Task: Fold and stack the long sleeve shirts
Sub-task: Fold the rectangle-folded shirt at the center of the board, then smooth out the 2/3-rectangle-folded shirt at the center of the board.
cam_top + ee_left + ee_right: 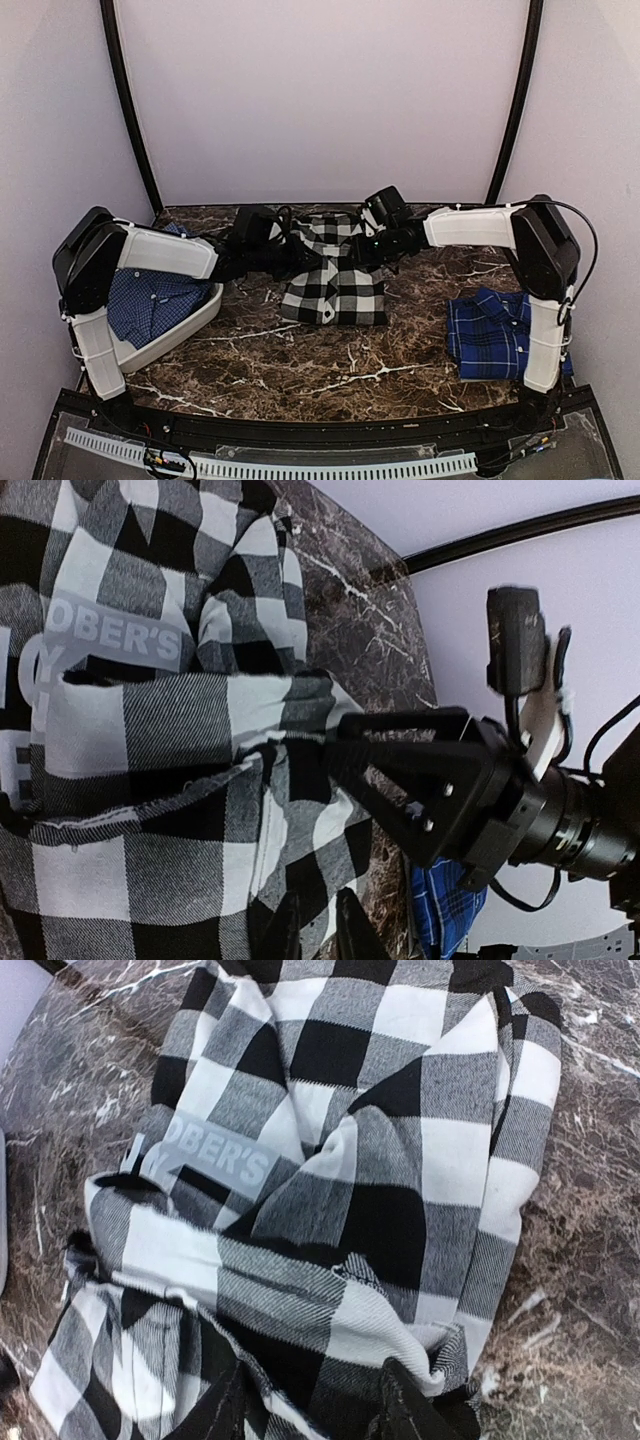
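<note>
Folded blue plaid shirt (495, 335) lies lower right, done by the look of it; a second blue shirt (150, 300) waits in the white tray (195, 320) at left; at centre the checked shirt (335, 290) is half-folded, unstacked; left gripper is at its upper fold, grip unclear; right gripper touches it, part open.

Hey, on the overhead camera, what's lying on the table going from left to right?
White tray with a blue shirt in it → black-and-white checked shirt → folded blue plaid shirt.
</note>
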You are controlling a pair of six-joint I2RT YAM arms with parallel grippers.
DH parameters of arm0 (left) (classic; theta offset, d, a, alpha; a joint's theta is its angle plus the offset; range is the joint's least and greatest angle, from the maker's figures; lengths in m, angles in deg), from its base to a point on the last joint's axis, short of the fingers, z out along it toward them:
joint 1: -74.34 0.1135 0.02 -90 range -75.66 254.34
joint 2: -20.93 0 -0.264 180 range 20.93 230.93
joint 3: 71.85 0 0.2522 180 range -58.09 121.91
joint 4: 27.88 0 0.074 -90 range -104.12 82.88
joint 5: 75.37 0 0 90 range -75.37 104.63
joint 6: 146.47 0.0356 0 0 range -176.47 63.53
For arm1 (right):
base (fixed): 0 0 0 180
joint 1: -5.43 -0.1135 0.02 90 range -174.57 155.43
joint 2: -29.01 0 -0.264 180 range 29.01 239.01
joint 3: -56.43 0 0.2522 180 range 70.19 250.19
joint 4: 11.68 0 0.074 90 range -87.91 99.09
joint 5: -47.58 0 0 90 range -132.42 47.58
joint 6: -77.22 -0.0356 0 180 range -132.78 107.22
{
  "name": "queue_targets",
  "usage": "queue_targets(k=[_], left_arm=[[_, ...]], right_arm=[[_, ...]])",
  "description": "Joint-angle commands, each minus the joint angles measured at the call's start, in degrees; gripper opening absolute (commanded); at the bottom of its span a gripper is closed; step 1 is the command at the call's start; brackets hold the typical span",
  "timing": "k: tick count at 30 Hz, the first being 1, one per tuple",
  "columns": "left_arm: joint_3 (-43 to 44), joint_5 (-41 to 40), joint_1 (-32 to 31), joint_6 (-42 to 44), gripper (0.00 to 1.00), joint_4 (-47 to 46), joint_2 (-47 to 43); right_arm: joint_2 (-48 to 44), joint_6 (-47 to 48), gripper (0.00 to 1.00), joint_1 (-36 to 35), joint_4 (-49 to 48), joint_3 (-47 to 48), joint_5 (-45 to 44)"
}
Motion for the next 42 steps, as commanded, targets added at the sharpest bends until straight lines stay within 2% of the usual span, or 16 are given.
queue_targets(k=[1,6,10,17,22,32,39,42], left_arm=[[0.9,1.6,-1.2,2.6,0.12,3.5,3.3],[-0.7,1.3,-2.6,2.1,0.12,4.1,5.1],[-1.6,-0.6,-2.6,1.4,0.13,4.8,5.6],[4.9,-4.1,-1.7,4.3,0.18,9.1,6.3],[7.2,-7.7,1.5,4.7,0.18,11.0,8.3],[17.2,-5.4,7.5,9.2,0.17,15.4,17.3],[17.3,-6.1,8.0,10.4,0.18,18.2,13.9],[15.2,-5.8,8.0,11.3,0.23,19.3,9.3]], right_arm=[[5.2,1.5,0.45,1.6,2.5,7.3,-2.6],[9.3,1.8,0.49,2.6,4.6,12.1,-1.5],[8.7,2.3,0.55,2.6,6.0,14.0,-1.6],[4.0,4.0,0.63,2.6,9.5,15.8,-4.7],[-0.9,3.1,0.63,2.3,8.9,11.8,-5.3],[-6.8,1.4,0.62,-1.4,6.6,3.5,-3.0],[-2.1,2.3,0.64,-1.6,7.0,4.0,-4.2],[1.4,3.0,0.65,-1.5,7.4,6.0,-3.7]])
